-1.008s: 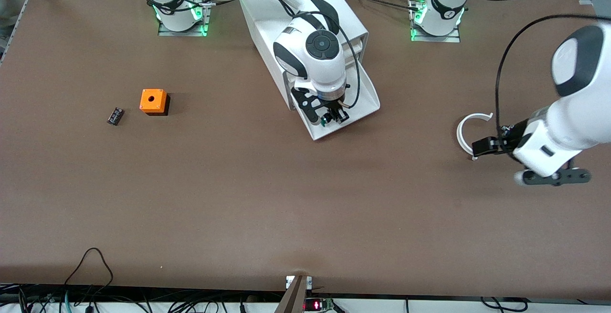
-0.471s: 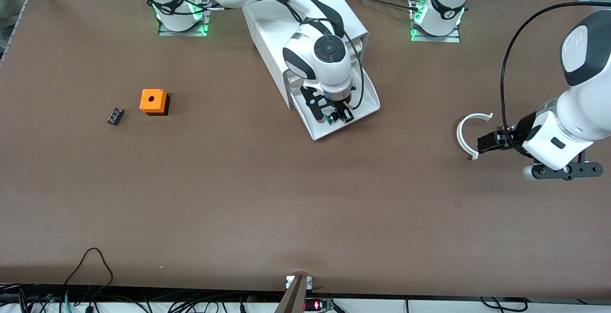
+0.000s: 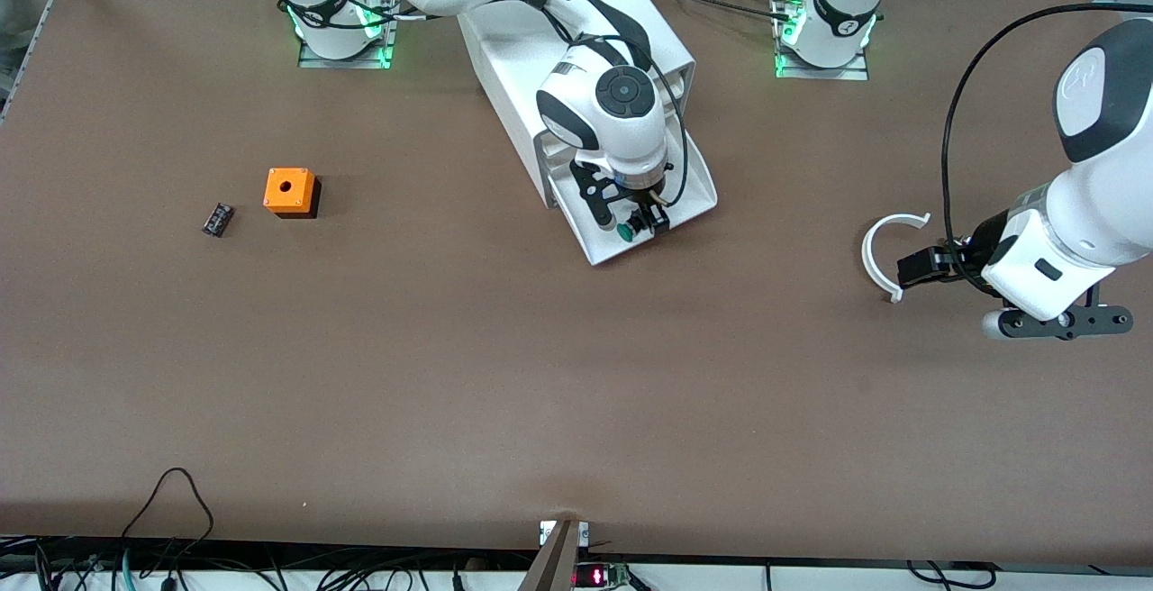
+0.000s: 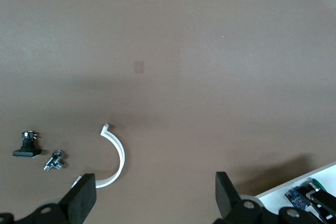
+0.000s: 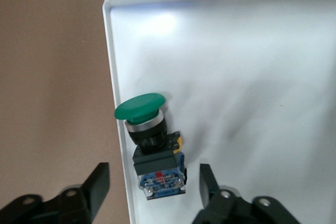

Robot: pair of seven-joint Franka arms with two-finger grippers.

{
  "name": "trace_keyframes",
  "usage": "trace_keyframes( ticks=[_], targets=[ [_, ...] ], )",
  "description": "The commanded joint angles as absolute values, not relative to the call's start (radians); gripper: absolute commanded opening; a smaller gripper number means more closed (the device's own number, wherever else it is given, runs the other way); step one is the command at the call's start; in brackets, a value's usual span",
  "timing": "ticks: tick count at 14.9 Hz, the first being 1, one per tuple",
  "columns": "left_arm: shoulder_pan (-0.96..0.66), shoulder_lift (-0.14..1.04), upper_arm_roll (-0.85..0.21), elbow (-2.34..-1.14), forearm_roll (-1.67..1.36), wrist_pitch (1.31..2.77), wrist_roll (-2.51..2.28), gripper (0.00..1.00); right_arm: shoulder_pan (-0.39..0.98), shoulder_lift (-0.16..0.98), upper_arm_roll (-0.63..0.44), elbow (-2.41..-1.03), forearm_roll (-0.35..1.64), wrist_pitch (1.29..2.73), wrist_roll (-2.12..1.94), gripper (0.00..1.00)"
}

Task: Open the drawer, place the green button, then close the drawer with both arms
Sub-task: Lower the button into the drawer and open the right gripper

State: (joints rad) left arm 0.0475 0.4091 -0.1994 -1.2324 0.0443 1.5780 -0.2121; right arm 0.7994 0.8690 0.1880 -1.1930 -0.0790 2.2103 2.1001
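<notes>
no words, brands or numbers can be read anywhere; the blue marks on the button [image 5: 157, 150] are too small to tell.

Evenly and brightly lit from overhead. Matte brown tabletop [image 3: 450, 375] free of glare, slightly paler along the edge nearest the front camera. Soft, short shadows: a dark one hugging the orange cube [image 3: 289, 190], a faint one under the white ring piece [image 3: 878, 258]. Green glow at both arm bases. Sharp across the front view, with no visible bending at the edges. In the right wrist view, strong white glare on the drawer [image 5: 236, 51] floor, with blurred grey shadow streaks; green button [image 5: 149, 140] crisp, pincer fingers [image 5: 97, 187] soft. In the left wrist view, broad dim shadow bands on the tabletop.
</notes>
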Motion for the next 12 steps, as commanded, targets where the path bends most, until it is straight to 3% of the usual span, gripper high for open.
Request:
trace_keyframes(
  ticks=[1, 3, 7, 12],
  targets=[
    [0.046, 0.405, -0.207, -1.23, 0.066, 1.539, -0.224, 1.0, 0.801, 0.864, 0.169, -1.16, -0.094, 2.178, 2.103, 1.0],
    [0.048, 0.405, -0.207, -1.236, 0.066, 1.525, -0.222, 1.0, 0.798, 0.856, 0.149, -1.115, -0.094, 2.131, 2.028, 1.0],
    [0.051, 0.387, -0.207, -1.281, 0.064, 1.361, -0.227, 1.0, 0.712, 0.804, 0.149, -1.065, -0.084, 2.027, 1.838, 1.0],
    [0.051, 0.347, -0.207, -1.445, -0.009, 1.386, -0.279, 1.0, 0.609, 0.704, 0.149, -1.068, -0.078, 1.921, 1.479, 1.0]
  ],
)
